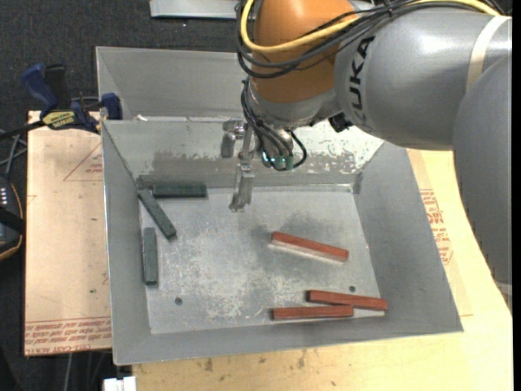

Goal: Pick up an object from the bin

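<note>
Camera view: grey bin (228, 271) holds red bars (309, 248), dark bars (150, 256).

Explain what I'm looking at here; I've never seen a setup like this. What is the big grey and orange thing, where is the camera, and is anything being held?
The big grey shape is a robot arm reaching in from the right, and the orange dome is a cover on its wrist. Below that hangs the gripper, the part that picks things up. The single camera looks down on a grey metal bin from above and slightly to one side.

Six flat bars lie apart on the bin floor. Three are dark grey-green, on the left. Three are red-brown, on the right and near the front.

The gripper is near the back wall, closest to the dark bar lying along that wall. I see nothing held in it.
</note>
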Controlling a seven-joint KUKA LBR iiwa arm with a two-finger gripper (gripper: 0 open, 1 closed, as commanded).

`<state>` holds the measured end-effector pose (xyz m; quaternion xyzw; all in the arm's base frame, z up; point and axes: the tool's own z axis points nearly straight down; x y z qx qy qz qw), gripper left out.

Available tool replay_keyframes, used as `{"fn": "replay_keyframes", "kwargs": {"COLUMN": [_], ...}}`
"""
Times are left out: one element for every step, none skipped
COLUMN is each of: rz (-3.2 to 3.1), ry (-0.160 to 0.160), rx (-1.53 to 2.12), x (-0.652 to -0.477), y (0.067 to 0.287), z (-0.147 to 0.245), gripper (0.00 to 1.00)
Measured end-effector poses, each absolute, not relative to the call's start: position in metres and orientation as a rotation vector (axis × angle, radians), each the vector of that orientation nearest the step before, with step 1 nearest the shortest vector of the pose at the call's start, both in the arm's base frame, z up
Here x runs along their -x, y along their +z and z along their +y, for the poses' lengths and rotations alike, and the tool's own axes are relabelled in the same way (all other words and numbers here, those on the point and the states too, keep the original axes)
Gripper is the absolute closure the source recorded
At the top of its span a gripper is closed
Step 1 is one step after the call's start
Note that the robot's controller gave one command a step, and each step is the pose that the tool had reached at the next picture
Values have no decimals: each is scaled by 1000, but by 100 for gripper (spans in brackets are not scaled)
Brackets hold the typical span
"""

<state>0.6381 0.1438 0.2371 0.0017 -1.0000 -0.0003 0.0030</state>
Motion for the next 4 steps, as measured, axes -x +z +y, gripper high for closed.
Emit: {"fn": "replay_keyframes", "kwargs": {"rz": [-3143,-3149,-3142,-3142], "ry": [-2,-5,-4,-3], "rx": [-1,44,-129,0], "x": [-639,-646,-649,-650], "y": [243,179,160,127], "z": [143,178,222,243], "gripper": [0,0,0,0]}}
